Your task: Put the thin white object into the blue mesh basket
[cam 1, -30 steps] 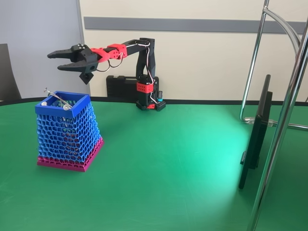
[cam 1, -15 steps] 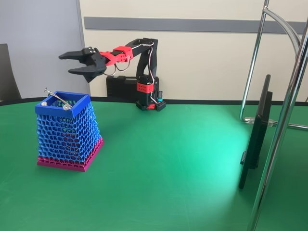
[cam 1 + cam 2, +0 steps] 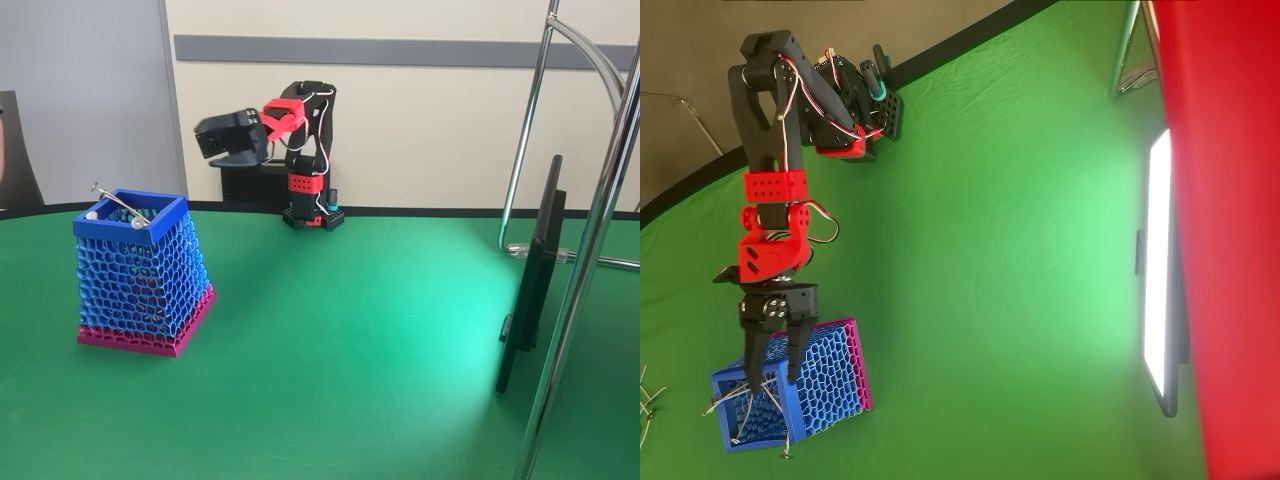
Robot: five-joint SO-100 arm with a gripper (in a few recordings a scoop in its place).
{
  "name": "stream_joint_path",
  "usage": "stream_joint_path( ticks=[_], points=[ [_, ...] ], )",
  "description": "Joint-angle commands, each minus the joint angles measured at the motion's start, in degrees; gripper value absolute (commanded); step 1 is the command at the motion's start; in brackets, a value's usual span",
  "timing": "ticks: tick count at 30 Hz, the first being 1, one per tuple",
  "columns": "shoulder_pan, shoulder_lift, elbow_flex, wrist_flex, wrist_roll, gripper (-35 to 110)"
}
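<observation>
— Judging by the blue mesh basket [image 3: 140,270], where was the thin white object [image 3: 118,203]?
— Propped inside, tip poking over its rim. The gripper [image 3: 770,372] hung above that basket, jaws parted and empty; rising straight up would avoid snagging the rim.

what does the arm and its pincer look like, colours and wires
The arm is black plastic with red printed joint blocks, one dotted with small holes. Thin white and red wires loop along the links. The pincer has two long black tapered fingers on a red wrist piece.
</observation>
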Motion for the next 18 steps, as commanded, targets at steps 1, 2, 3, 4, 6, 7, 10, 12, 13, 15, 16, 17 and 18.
stream_joint_path(
  ticks=[1, 2, 3, 4, 6, 7, 10, 12, 13, 15, 16, 17, 18],
  points=[
    [-2.0, 4.7, 1.4, 3.0, -3.5, 25],
    [-2.7, 5.7, 2.1, 4.1, -4.4, 25],
    [-3.4, 6.6, 2.9, 5.2, -5.6, 25],
    [-4.0, 7.7, 4.1, 5.6, -6.8, 25],
    [-5.5, 9.9, 6.7, 6.5, -9.6, 24],
    [-6.3, 11.3, 8.3, 6.5, -11.1, 24],
    [-8.8, 15.6, 13.8, 7.0, -15.5, 24],
    [-10.3, 18.8, 16.2, 10.2, -17.1, 21],
    [-10.9, 20.1, 16.8, 12.7, -17.6, 19],
    [-11.8, 22.9, 18.8, 14.9, -18.5, 18],
    [-12.2, 24.3, 20.0, 15.4, -19.4, 14],
    [-12.7, 25.6, 21.3, 15.7, -20.6, 9],
    [-13.2, 27.1, 22.5, 16.5, -21.2, 8]
  ],
)
